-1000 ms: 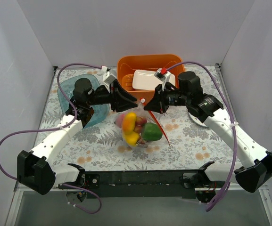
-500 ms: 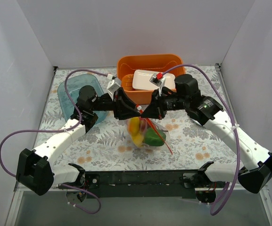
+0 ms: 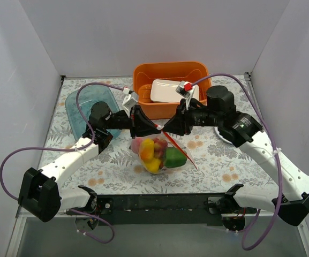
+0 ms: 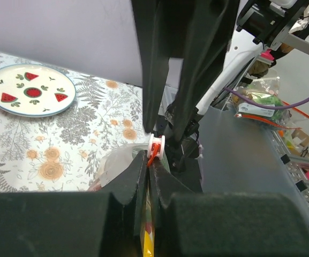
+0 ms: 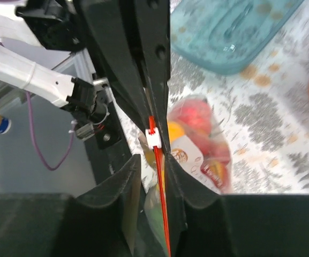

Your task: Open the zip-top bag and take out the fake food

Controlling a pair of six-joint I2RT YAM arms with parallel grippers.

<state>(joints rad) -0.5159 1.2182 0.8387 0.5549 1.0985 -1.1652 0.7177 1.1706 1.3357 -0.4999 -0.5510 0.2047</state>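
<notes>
The zip-top bag (image 3: 158,154) hangs in the air between my two grippers, mouth up. Fake food fills it: a yellow pepper (image 3: 147,150), a green pepper (image 3: 174,158) and pinkish-red pieces (image 5: 197,115). My left gripper (image 3: 153,128) (image 4: 150,160) is shut on the bag's mouth, just behind the white zip slider (image 4: 157,145). My right gripper (image 3: 168,128) (image 5: 151,160) faces it tip to tip with the orange-red zip strip (image 5: 161,203) loose between its parted fingers. The slider (image 5: 152,138) sits between the two grippers. A loose end of the strip trails down right (image 3: 189,159).
An orange basket (image 3: 143,75) with a white container (image 3: 165,91) stands behind the grippers. A teal see-through tray (image 3: 82,104) lies at the back left. A white plate with red triangles (image 4: 31,93) lies under my right arm. Floral cloth covers the table.
Both grippers have closed in on each other over the table's middle. The bag has swung and now hangs lower, with its food settled.
</notes>
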